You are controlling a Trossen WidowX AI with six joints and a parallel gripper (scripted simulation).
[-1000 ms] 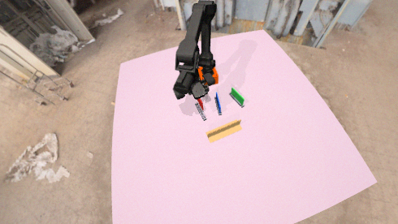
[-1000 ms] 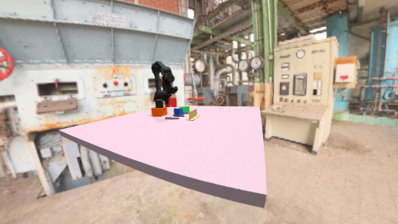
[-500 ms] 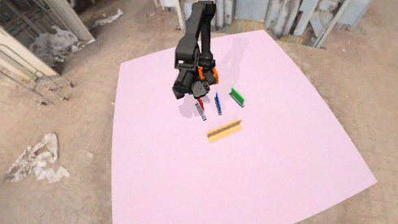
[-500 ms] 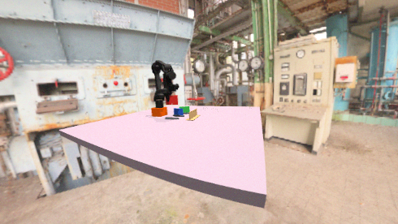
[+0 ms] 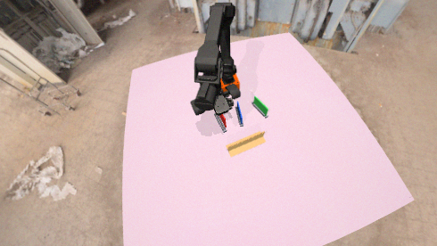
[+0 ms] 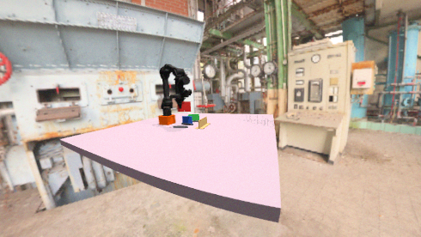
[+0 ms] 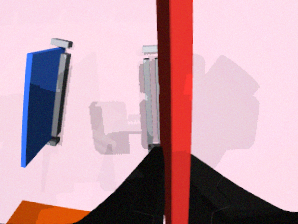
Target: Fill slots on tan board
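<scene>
Seen from the top, going left to right, a slim grey holder [image 5: 220,123] [image 6: 180,126] [image 7: 148,100] comes first, low on the pink tabletop [image 5: 267,192] [image 6: 193,159] [image 7: 240,30]. The flat, bright red board [image 5: 223,120] [image 6: 185,106] [image 7: 181,100] is up off the tabletop, showing a narrow edge and a darker face to the wrist view. Its notch cannot be made out.

The black gripper [image 5: 224,105] [image 6: 181,102] [image 7: 166,155] is nearly shut, pinching the red board, which runs between the jaws and on toward 12 o'clock in the wrist view.

From the gripper in the top view, the thin blue board [image 5: 240,113] [image 6: 186,120] [image 7: 41,105] stands in its holder at 4 o'clock. The standing tan board [image 5: 246,142] [image 6: 203,123], with a flat tan foot, lies at 5 o'clock; its slots are too small to tell. The flat green board [image 5: 260,106] [image 6: 194,117] is at 3 o'clock, in its holder.

Markings on the beige control panel [image 6: 308,70] are too blurred to read.
</scene>
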